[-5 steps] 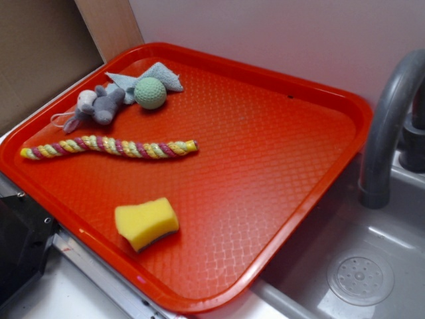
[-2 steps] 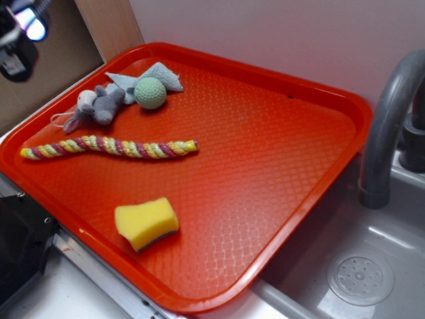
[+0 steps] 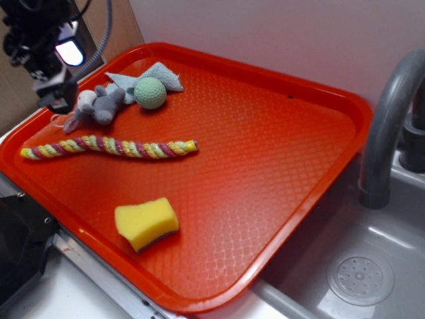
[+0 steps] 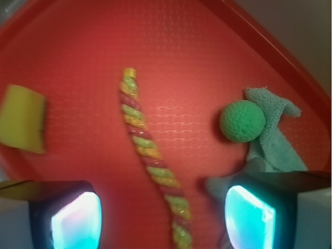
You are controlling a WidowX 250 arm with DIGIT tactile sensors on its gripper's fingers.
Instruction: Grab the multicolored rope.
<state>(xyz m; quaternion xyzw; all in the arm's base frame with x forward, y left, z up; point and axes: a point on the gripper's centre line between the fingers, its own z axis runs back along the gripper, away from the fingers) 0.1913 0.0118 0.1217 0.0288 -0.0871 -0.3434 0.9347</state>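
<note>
on the red tray (image 3: 279, 126) lies the multicolored rope (image 3: 109, 147), beside a sponge (image 3: 146, 222).

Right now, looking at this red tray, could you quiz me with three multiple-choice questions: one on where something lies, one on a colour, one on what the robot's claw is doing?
1. What lies between the yellow sponge and the grey mouse toy on the tray?
A. the multicolored rope
B. the green ball
C. the cloth

2. Which colour is missing from the rope?
A. yellow
B. blue
C. maroon-pink

3. What is the gripper doing?
A. clamping the rope
B. holding the sponge
C. open above the rope, not touching it

Answers:
1 A, the rope stretches across the tray between them.
2 B, its strands are yellow, maroon-pink and pale green.
3 C, the wrist view shows both fingers wide apart with the rope lying flat between them.
</note>
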